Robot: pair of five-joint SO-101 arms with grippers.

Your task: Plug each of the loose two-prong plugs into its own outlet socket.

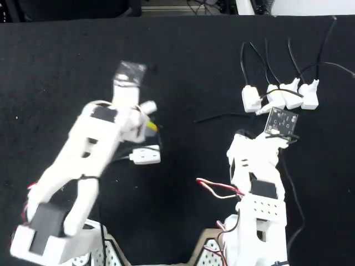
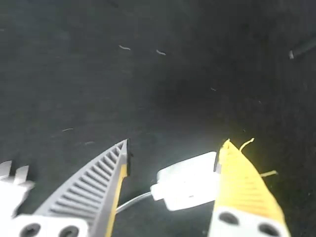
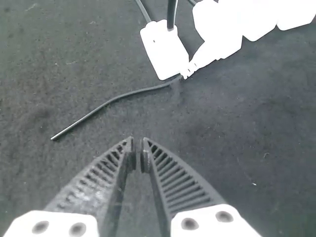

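Observation:
A loose white outlet socket (image 1: 145,155) lies on the black table with its thin cable trailing towards the left arm. In the left wrist view this socket (image 2: 187,185) shows between the grey and yellow fingers of my left gripper (image 2: 176,143), which is open and hangs over it without gripping it. A row of white outlet sockets (image 1: 280,94) with black cables sits at the far right. My right gripper (image 3: 137,148) is shut on nothing, a short way before the leftmost socket (image 3: 163,49). A white plug (image 3: 212,49) lies slanted beside that socket.
A loose black wire (image 3: 113,103) runs across the mat between my right gripper and the sockets. Red and white leads (image 1: 216,188) hang beside the right arm (image 1: 258,166). The left arm (image 1: 83,160) crosses the near left of the table.

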